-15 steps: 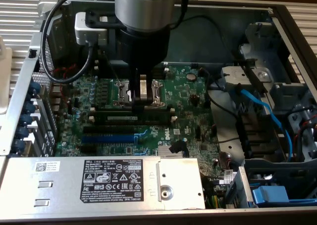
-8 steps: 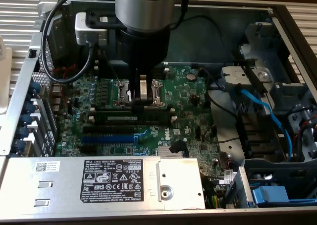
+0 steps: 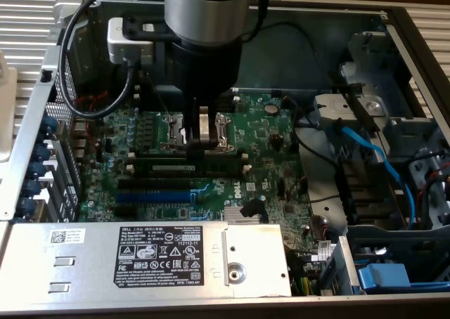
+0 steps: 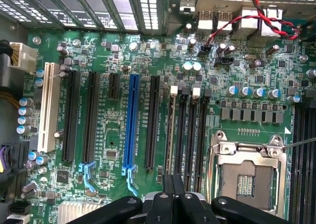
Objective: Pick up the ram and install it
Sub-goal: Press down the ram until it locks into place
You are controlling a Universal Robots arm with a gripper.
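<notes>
1. pick-up looks done. the ram (image 3: 184,167) is not in the gripper (image 3: 202,142) and stands on edge in a memory slot on the board (image 3: 267,143).
2. in the exterior view you see it as a long green strip with a whitish label, lying across the board between the cpu socket (image 3: 226,128) and the black slots (image 3: 155,182), with the blue slot (image 3: 151,194) beyond those.
3. pincer state: shut, fingers pressed together with nothing between them. you are not gripping the ram.
4. the tips sit right at the ram's top edge, about mid-length, a touch toward the exterior view's right. it looks like contact, but you can't confirm it from here.
5. my read: you're in the seating push, with the closed fingers used as a pusher on the stick.
6. in the wrist view the closed gripper (image 4: 173,204) lines up with the row of memory slots (image 4: 190,135) beside the socket (image 4: 247,177). the stick is edge-on there, so you can't pick it out for sure.
7. what's left: confirm full seating. you can't tell whether the end clips have latched or whether the stick sits level along its length, so treat the install as near done, not proven.
</notes>
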